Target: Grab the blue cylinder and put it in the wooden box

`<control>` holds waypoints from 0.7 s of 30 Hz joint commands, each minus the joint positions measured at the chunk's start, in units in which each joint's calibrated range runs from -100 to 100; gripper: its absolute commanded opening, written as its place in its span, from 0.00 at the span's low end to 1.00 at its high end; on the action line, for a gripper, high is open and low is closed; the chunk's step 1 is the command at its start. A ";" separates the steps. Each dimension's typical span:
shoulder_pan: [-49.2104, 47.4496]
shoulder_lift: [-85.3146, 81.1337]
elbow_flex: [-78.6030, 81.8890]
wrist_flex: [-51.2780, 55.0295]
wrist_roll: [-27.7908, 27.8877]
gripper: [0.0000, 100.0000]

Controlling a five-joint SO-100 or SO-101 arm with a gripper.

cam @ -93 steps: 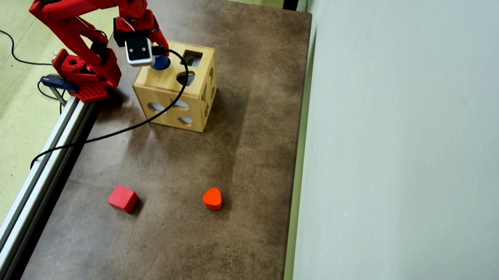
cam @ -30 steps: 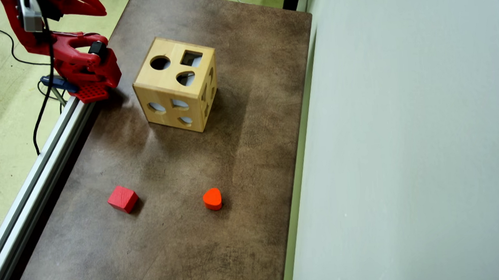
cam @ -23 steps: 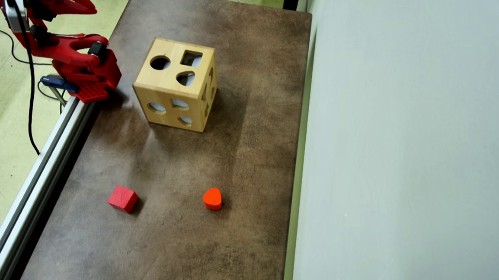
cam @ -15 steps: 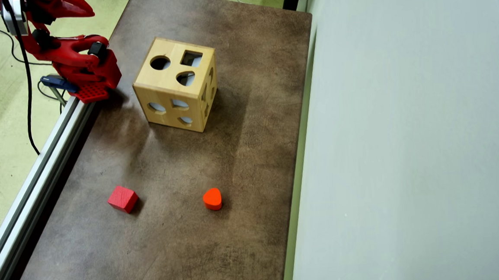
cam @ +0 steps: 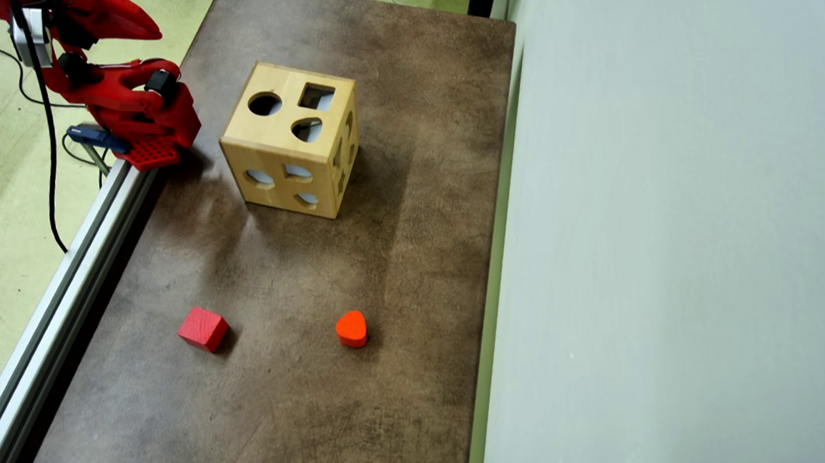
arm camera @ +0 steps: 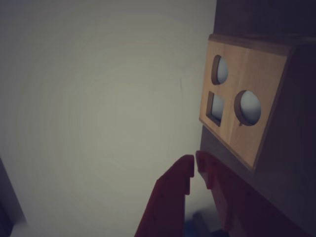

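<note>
The wooden box [cam: 263, 139] stands at the back of the brown table [cam: 411, 210], with round, square and heart-like holes in its top. The wrist view shows one face of the wooden box [arm camera: 261, 69] to the right, with three holes. The blue cylinder is hidden in both views. My red gripper [cam: 155, 34] is raised at the top left of the overhead view, off to the left of the box. In the wrist view my gripper [arm camera: 195, 161] is shut, tips almost touching, with nothing between them.
A red cube [cam: 203, 329] and an orange-red heart block [cam: 351, 329] lie on the near part of the table. An aluminium rail [cam: 52, 311] runs along the left edge. A grey wall [cam: 671, 244] bounds the right side. The arm base [cam: 152, 129] sits left of the box.
The gripper, which held the blue cylinder at the box's round hole, has pulled back to the top left. The cylinder no longer shows. In the last second the gripper only shifted slightly.
</note>
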 commanded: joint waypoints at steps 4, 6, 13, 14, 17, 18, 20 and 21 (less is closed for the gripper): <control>3.59 0.26 0.21 0.09 0.29 0.02; 2.92 0.26 0.30 0.01 0.24 0.02; 2.85 0.26 0.30 0.01 0.20 0.02; 2.85 0.26 0.39 -0.07 0.24 0.02; 2.85 0.26 0.39 -0.07 0.29 0.02; 2.85 0.26 0.39 -0.07 0.29 0.02; 2.85 0.26 0.39 -0.07 0.20 0.02; 2.85 0.26 0.39 -0.07 0.05 0.02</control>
